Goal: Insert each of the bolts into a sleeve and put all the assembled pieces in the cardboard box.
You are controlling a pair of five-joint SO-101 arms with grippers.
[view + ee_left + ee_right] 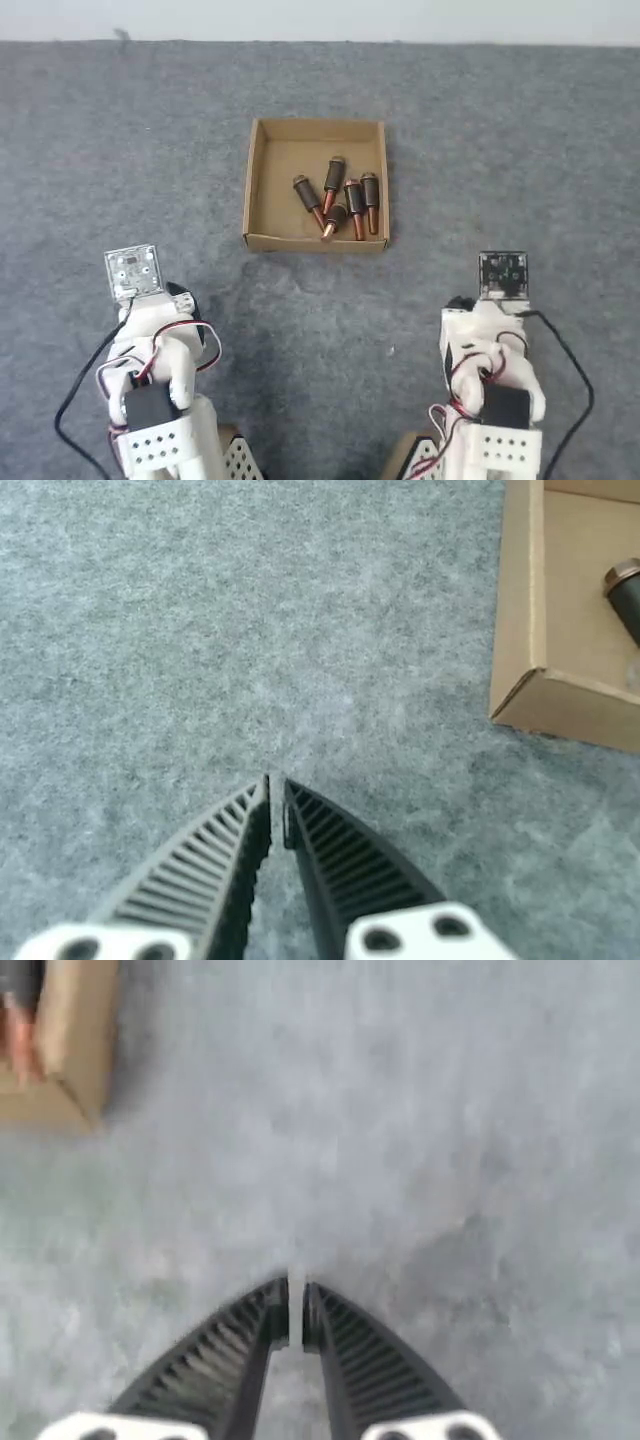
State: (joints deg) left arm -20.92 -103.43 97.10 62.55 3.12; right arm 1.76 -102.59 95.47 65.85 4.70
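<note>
High view looks down at a slant on a grey, carpet-like surface. The cardboard box sits just toward 12 o'clock from the middle of it. Five assembled pieces lie loose on the box floor, gathered toward its 4 o'clock corner. Each is a dark sleeve with a copper-coloured bolt end, and most of those ends point roughly toward 6 o'clock. Several pieces touch or overlap.

The left arm stands at 7 o'clock and the right arm at 5 o'clock. Both are folded back near the 6 o'clock edge, well apart from the box.

From the left wrist view, the left end effector has its ribbed fingers drawn together with only a hairline slit at the tips. It grips nothing and hangs over bare surface. Farther off are a corner of the box and the dark end of one piece inside it.

From the right wrist view, the right end effector is closed the same way and also holds nothing. Beyond it is a blurred corner of the box.
</note>
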